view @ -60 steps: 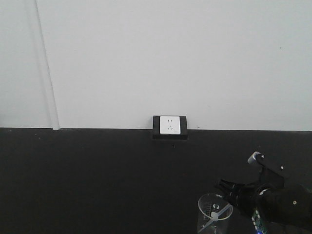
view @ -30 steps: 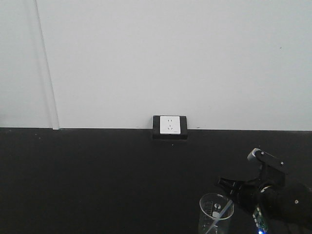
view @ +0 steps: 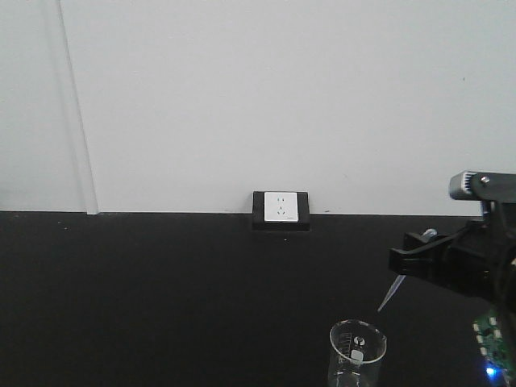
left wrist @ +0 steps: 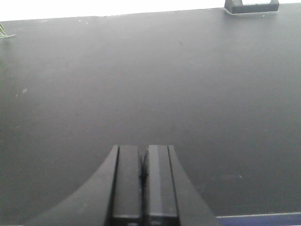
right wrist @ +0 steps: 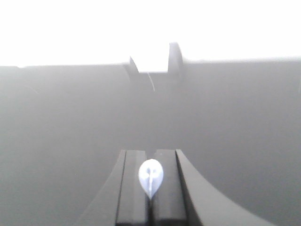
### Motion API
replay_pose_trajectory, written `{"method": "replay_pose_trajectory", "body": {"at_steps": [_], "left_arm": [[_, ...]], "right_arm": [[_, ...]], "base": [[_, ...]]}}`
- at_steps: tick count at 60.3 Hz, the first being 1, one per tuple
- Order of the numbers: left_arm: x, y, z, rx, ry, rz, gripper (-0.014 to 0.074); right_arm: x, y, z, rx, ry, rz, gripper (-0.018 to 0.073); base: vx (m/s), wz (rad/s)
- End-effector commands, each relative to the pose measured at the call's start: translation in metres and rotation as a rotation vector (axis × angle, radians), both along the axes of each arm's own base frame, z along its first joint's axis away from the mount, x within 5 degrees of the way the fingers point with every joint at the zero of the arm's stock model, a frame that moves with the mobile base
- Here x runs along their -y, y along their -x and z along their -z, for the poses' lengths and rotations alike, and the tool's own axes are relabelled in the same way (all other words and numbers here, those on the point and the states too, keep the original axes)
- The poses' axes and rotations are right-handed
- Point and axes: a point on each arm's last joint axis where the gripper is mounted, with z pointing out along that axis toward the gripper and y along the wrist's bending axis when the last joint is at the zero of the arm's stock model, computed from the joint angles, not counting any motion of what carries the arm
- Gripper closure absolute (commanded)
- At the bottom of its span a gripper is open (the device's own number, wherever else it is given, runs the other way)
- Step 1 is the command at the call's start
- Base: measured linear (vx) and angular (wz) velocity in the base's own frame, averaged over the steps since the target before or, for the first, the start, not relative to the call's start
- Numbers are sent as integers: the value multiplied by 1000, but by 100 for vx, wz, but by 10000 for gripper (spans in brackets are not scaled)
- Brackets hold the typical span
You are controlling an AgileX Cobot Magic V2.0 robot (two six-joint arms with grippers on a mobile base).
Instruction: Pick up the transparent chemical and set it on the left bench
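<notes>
The transparent chemical is a thin whitish pipette [view: 393,290]. It hangs slanted in the air, with its tip just above a clear glass beaker [view: 357,355] at the bottom right of the front view. My right gripper [view: 407,263] is shut on its upper part. In the right wrist view the pinched pipette [right wrist: 151,176] shows as a white teardrop between the closed fingers of the right gripper [right wrist: 151,153]. My left gripper [left wrist: 143,149] is shut with nothing in it, low over a black counter [left wrist: 141,84]. The left gripper is out of the front view.
A white wall socket in a black frame [view: 280,210] sits at the back edge of the black counter [view: 161,298], under a white wall. The socket's base [left wrist: 251,6] shows at the top right of the left wrist view.
My right gripper has risen up and to the right, drawing the pipette out of the beaker. The beaker has stayed in place.
</notes>
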Motion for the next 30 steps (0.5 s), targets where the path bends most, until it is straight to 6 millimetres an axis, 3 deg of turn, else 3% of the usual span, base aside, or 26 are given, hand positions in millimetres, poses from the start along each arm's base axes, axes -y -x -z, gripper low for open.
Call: {"method": "replay_pose_trajectory", "body": {"at_steps": [1,7,19,30], "left_arm": [[0,1,-3,81,14,1,600],[0,1,-3,81,14,1,600],[0,1,-3,81,14,1,600],[0,1,-3,81,14,1,600]], "right_arm": [[9,34,-33,178,21,15,562],[18,71,-34,256,39,23,562],[32,137,-11,341,50,19,562],[37,166,10,363,44,7,562]], "base": [[0,0],[0,0],[0,0],[0,0]]}}
